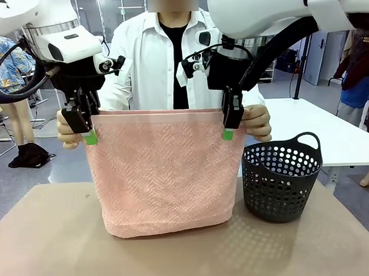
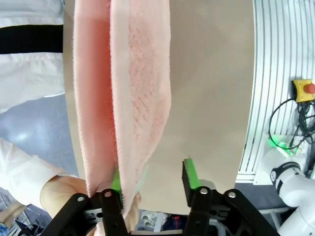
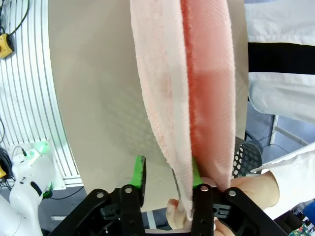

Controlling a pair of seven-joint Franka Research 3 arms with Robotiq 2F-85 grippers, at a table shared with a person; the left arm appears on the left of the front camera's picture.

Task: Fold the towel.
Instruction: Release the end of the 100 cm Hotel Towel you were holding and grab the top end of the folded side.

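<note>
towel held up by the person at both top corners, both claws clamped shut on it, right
No: both claws are open. The wrist views show the left claw and right claw with jaws apart, the towel beside one finger. The person holds both corners.

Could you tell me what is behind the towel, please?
Behind the towel stands a person in a white shirt, hands holding its top corners; everything lower is covered.

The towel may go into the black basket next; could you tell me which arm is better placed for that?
Right, probably. The right tool hangs open at the towel's corner nearest the basket, which stands on the robot's right; the left tool, also open, is at the far corner.
</note>
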